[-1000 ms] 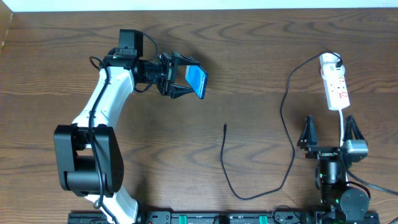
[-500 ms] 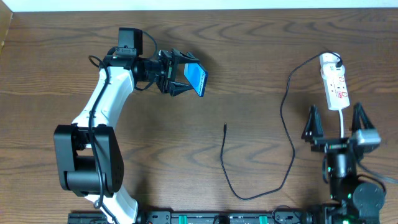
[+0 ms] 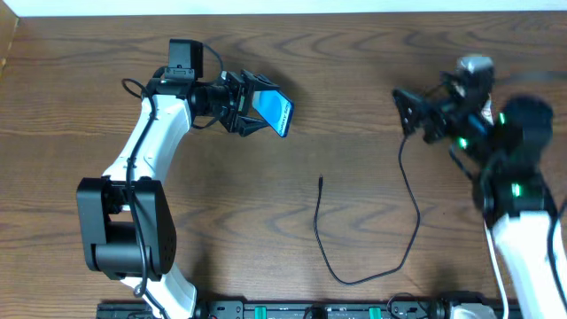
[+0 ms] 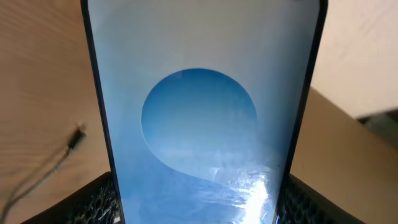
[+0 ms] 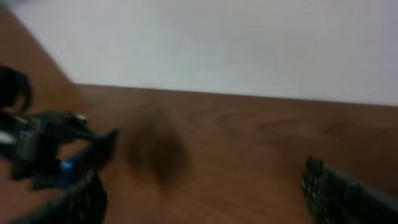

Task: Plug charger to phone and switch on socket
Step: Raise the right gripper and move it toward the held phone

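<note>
Nearest, by the front edge of the wood-grain worktop [image 3: 221, 221], the charger [image 3: 354, 280] is lying as a thin black cable in a loose U. Its free end is resting on bare wood in the middle, well apart from both arms, with open room all round it. The cable's other run is climbing on the right and disappearing under the right arm [image 3: 518, 213], so its plug is not showing. That arm is also covering the power strip, which I cannot make out here.

Farther back on the left, the left end effector [image 3: 261, 109] is gripping the phone [image 3: 278, 113] by its long edges, holding it tilted and off the wood. In the left wrist view, ribbed black pads [image 4: 99, 200] are pressing against the slim dark rims. The glossy blue screen with its deeper blue circle is filling the picture, and the top of the handset is being cut off by the frame.

Farther right, the right arm is appearing blurred. In its own smeared wrist view, the right end effector [image 5: 200, 177] is showing its two fingers standing wide apart and gripping nothing. Bare wood is stretching beyond them.

At the back, a pale wall [image 5: 249, 43] is bounding the far edge.
</note>
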You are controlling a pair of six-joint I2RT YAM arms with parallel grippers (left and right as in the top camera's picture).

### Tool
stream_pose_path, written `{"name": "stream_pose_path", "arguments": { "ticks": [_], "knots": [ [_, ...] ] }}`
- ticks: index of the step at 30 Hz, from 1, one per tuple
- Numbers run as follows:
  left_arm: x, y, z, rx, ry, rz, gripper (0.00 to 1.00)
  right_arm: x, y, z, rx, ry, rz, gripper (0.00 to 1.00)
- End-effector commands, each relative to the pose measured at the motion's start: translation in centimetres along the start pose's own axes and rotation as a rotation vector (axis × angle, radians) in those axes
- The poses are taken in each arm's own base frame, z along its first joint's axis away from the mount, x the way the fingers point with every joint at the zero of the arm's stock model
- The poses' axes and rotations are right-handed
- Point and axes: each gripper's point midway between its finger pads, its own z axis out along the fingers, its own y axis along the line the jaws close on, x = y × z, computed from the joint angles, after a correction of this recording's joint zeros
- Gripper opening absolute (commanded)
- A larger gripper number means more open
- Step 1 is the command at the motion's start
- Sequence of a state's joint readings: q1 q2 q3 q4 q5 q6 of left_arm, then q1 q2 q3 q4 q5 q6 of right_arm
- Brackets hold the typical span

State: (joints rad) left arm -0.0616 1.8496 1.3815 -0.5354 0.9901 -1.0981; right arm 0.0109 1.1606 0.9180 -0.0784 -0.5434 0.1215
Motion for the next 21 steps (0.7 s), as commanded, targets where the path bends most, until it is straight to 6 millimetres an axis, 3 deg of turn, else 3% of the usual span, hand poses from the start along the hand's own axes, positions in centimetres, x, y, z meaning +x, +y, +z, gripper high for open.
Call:
{"name": "stream_pose_path", "arguments": {
  "ticks": [1,8,13,17,21],
  "knots": [
    [-1.0,-0.9,-0.9,-0.007,-0.099,0.013,0.07,0.6,3.5,2.1,-0.283,0.091,0.036,0.99],
    [-2.2,-0.4,-1.0,-0.033,-0.173,-0.034,0.07,4.0,1.6,5.9,-0.325,0.187,0.191,0.99],
    [-3.4,0.1,-1.3,-0.060,-0.246,-0.064,0.07,5.9,0.4,8.1,-0.299,0.251,0.469,0.99],
    [-4.1,0.5,-1.5,-0.070,-0.295,-0.133,0.07,7.8,0.9,9.4,-0.306,0.307,0.539,0.99],
    [-4.4,0.6,-1.6,-0.070,-0.315,-0.170,0.07,9.4,2.6,10.4,-0.336,0.357,0.542,0.99]
  ]
}}
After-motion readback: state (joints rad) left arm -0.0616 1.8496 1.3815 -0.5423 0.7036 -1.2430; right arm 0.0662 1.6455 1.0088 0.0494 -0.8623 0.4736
